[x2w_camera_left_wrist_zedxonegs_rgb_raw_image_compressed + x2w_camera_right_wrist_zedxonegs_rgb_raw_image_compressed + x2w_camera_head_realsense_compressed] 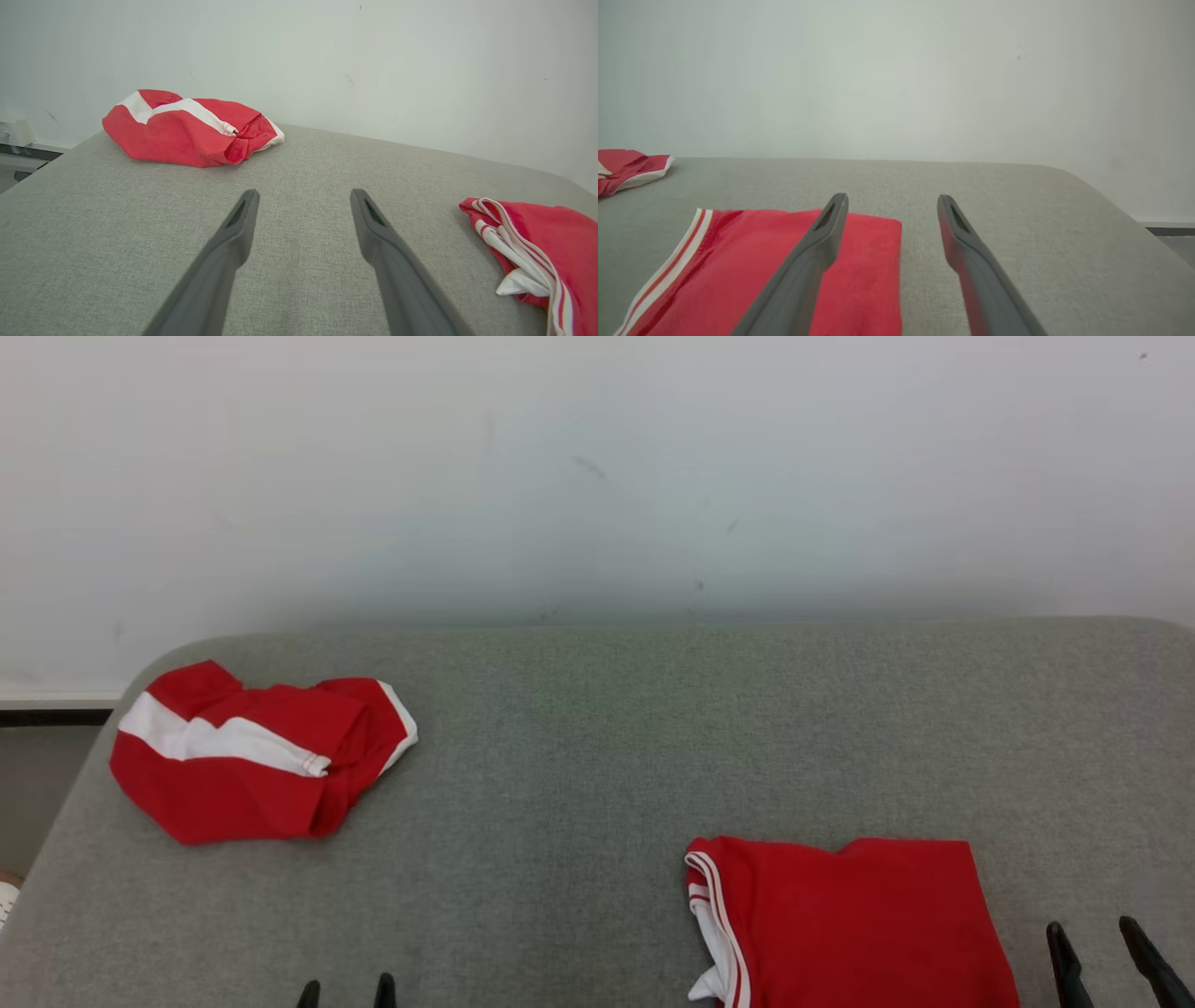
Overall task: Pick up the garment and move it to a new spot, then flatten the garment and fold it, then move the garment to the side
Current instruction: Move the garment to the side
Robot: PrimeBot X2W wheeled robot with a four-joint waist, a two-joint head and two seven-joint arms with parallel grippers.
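Seemingly near done: garment (859,924) lay folded at near-right edge of grey tabletop (597,756), little left to do, I'd judge.
Count: 2 red pcs, i.e. folded garment plus 1 crumpled red-white bundle (252,751) far left, well apart (maybe next, can't tell); L gripper (346,985) & R gripper (1092,929), jaws wide, empty.

The left gripper (346,993), of two long dark tapered fingers, is seen at the lower left edge of the head view, tips pointed up the frame, jaws spread wide and empty. The right gripper (1092,933) is seen at the lower right, likewise parted and empty.
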